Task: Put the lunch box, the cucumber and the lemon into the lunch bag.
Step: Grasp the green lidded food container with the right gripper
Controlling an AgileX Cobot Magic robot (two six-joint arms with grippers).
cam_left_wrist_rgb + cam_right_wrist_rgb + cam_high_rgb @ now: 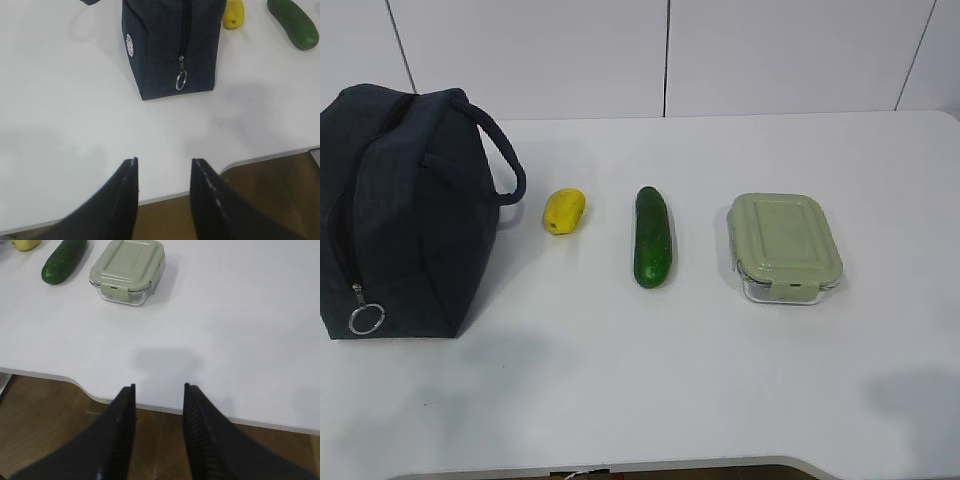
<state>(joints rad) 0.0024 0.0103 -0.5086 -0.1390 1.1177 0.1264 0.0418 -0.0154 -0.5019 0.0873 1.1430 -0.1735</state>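
Ahead of left claw (162, 165), spread, empty: bag (165, 45), zipped shut, ring pull (181, 80) facing claw. Ahead-left of right claw (159, 389), also spread, empty: box (127, 267), cucumber (62, 260), lemon (25, 244) beyond. Risk: bag unopened, so items can't enter; ring small, pinch may slip.

- The right gripper (159, 387) hangs over the near edge of the white table (240, 315), its two dark fingers (122, 425) parted with nothing between them.
- Below the fingers, beyond the table's edge, brown wooden floor (45, 410) shows.
- The lunch box (128, 270) stands on the table at the upper left, its pale green lid (129, 262) clipped onto a clear glass base.
- Just left of the lunch box, apart from it, lies the dark green cucumber (62, 261), set at a slant.
- At the top left corner a bit of the yellow lemon (25, 244) shows, cut off by the frame, near the cucumber's far end.
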